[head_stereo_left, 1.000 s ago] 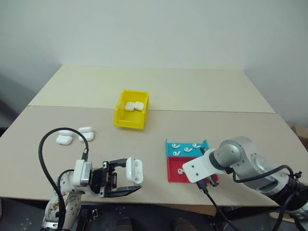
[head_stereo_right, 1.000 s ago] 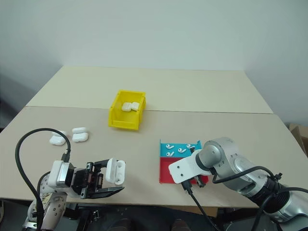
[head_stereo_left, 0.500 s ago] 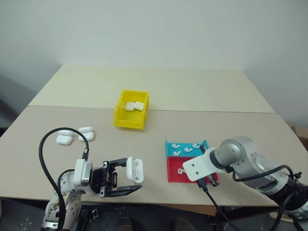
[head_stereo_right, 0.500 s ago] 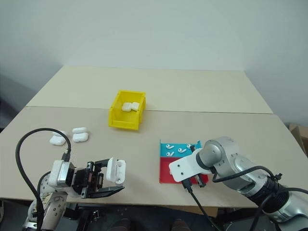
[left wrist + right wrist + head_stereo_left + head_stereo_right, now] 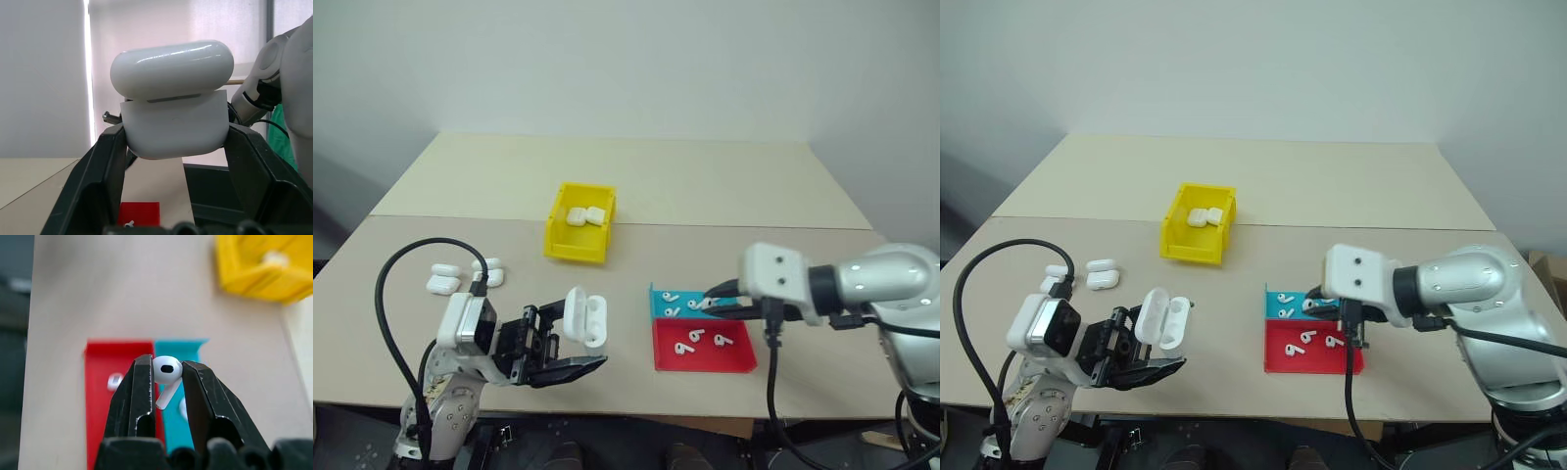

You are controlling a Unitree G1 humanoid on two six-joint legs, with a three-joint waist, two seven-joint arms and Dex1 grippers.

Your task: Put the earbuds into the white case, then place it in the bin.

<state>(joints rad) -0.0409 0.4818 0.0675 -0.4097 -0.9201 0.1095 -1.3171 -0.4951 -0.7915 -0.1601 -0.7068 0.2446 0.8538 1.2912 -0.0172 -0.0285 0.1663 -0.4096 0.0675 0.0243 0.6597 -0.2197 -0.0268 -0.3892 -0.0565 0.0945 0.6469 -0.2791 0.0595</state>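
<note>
Loading step. Left tool (image 5: 570, 345) clamps open case (image 5: 584, 319) above surface. Right tool (image 5: 166, 377) pinches earbud (image 5: 167, 371) over trays (image 5: 702, 345). Next: carry earbud across, seat in case. Bin (image 5: 579, 244) well apart.

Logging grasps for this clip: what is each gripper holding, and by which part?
Left gripper: the open white case, by the sides of its lower body. Right gripper: an earbud, by its head, stem hanging free.
</note>
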